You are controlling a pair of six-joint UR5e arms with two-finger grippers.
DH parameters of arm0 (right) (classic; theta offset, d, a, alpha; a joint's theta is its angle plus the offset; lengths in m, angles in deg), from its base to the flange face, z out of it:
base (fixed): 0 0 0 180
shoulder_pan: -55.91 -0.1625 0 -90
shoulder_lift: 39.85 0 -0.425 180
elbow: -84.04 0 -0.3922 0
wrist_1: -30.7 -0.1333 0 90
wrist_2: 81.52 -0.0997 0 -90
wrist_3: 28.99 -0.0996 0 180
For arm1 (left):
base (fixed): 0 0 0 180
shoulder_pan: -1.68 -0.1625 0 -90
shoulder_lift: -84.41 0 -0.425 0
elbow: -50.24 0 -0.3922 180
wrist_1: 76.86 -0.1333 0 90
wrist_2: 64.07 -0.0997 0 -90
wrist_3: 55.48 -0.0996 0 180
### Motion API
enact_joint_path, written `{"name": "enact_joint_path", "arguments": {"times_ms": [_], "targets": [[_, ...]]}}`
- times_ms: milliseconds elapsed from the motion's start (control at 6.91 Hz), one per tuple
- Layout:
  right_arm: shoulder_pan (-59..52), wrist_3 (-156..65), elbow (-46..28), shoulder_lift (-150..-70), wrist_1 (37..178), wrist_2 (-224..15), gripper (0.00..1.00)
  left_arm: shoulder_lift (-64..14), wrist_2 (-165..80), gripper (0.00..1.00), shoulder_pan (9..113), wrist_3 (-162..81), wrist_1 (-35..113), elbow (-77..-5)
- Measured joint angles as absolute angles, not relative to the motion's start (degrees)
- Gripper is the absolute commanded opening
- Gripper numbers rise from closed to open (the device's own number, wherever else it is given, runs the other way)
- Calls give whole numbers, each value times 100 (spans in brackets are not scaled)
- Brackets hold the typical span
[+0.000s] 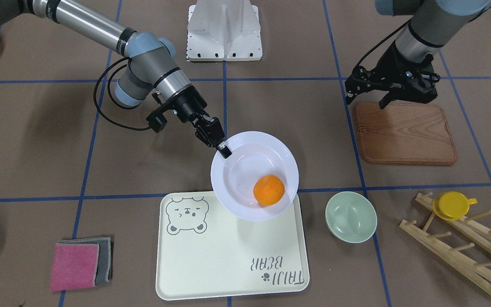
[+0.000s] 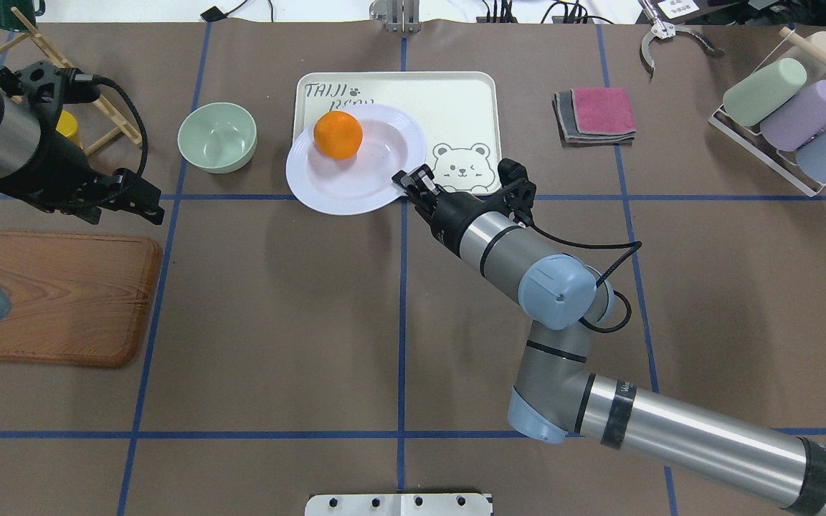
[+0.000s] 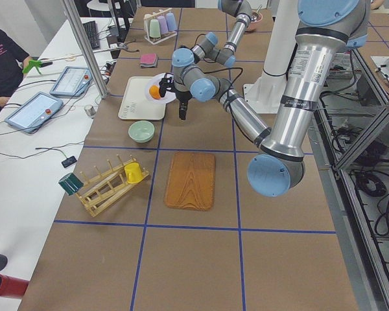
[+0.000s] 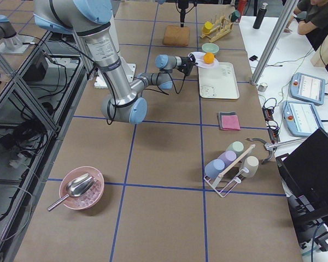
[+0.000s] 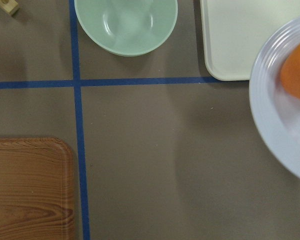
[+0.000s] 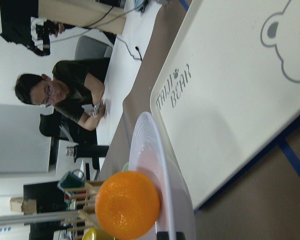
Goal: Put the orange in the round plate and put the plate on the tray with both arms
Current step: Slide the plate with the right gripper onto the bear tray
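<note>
The white round plate [image 1: 271,145] hangs tilted over the near corner of the cream tray [image 1: 228,264], partly over the tray and partly over the table. My right gripper [image 1: 224,149] is shut on the plate's rim on the robot's side. The orange [image 1: 268,189] lies in the well, on the side away from that gripper. The overhead view shows the orange [image 2: 338,134], the plate [image 2: 334,197], the tray [image 2: 449,107] and the right gripper [image 2: 404,180] the same way. My left gripper [image 1: 382,100] hovers above the table beside the wooden board, apart from the plate, seemingly open and holding nothing.
A brown wooden board [image 1: 403,134] lies beside the spot under the left gripper. A pale-green bowl [image 1: 350,216] sits beside the tray. A wooden rack with a yellow cup [image 1: 453,205] stands beyond it. Folded pink and grey cloths [image 1: 79,264] lie on the tray's other side. A person sits beyond the table.
</note>
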State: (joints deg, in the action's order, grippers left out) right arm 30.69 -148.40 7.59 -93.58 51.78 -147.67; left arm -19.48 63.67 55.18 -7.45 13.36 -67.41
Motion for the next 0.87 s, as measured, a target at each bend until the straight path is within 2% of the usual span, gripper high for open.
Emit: {"name": "enact_joint_path", "arguments": {"times_ms": [145, 289, 434, 579, 724, 868], "targets": [[3005, -15206, 1014, -9215, 5532, -14427, 6, -1846, 6370, 94, 5631, -985, 1331, -6739], [2957, -15447, 1192, -9149, 5814, -14204, 16, -1749, 6372, 94, 5702, -1147, 1331, -6738], [2943, -15564, 1309, -9122, 6082, -14044, 34, -1707, 6372, 94, 5734, -1216, 1332, -6744], [2946, -15605, 1359, -9116, 6291, -13975, 64, -1694, 6373, 94, 5756, -1239, 1332, -6747], [2950, -15604, 1375, -9112, 6460, -13958, 100, -1685, 6380, 94, 5787, -1246, 1332, -6748], [2946, -15496, 1369, -9112, 6595, -13983, 100, -1676, 6391, 94, 5817, -1258, 1332, -6751]]}}
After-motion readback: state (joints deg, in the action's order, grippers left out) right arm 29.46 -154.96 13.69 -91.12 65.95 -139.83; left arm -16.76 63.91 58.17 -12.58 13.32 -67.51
